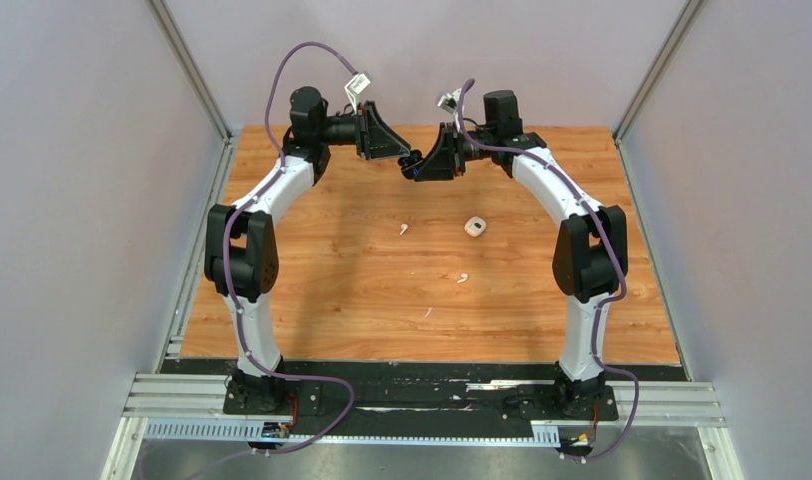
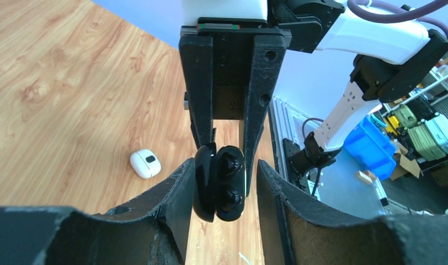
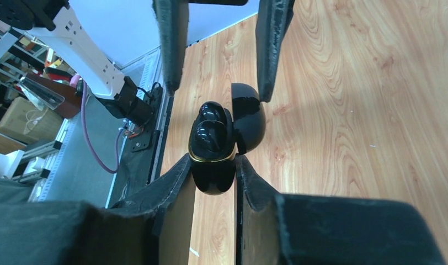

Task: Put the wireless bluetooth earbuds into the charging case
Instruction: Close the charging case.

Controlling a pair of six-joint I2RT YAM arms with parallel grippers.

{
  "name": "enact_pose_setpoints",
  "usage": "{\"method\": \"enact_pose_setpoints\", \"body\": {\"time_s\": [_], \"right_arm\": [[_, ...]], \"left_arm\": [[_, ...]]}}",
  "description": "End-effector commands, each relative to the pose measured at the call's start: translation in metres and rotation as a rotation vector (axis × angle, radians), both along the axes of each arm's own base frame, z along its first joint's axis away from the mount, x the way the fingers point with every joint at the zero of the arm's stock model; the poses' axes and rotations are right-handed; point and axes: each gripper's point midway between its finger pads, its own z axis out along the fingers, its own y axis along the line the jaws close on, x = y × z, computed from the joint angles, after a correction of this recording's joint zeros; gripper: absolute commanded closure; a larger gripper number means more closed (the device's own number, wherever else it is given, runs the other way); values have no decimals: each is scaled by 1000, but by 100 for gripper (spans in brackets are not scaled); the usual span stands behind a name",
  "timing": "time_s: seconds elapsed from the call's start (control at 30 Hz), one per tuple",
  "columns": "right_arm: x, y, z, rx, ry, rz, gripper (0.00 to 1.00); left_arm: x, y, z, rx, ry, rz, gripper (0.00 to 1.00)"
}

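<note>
Above wood table [image 1: 332, 290], right jaws grip charging case [image 3: 213, 171] facing parted left jaws.

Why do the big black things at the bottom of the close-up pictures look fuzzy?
Left wrist view: the left gripper's black fingers are too near the lens, so they blur; the glossy black plastic charging case is sharp. Right wrist view: the right gripper's fingers blur likewise, and light glints on the case.

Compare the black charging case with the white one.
The black charging case is clamped in the right gripper above the table; the white case lies on it. The black case's lid stands open with two black earbuds seated; the white case shows none. Both are small rounded shells.
</note>
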Motion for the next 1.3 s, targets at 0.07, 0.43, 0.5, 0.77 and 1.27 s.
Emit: {"method": "enact_pose_setpoints", "body": {"time_s": [0.07,0.43,0.5,0.77,1.27], "right_arm": [[0,-1,13,16,5,-11,100],[-5,-1,19,39,-14,29,100],[-5,-1,19,39,-17,27,100],[0,0,14,31,5,8,100],[22,-3,-10,-8,105,-93,100]], "left_arm": [[-30,-2,36,-25,-137,-63,47],[-3,-2,18,84,-131,98,37],[2,0,7,137,-132,117,36],[-18,-3,8,118,-128,34,35],[-41,-4,21,98,-156,-15,41]]}}
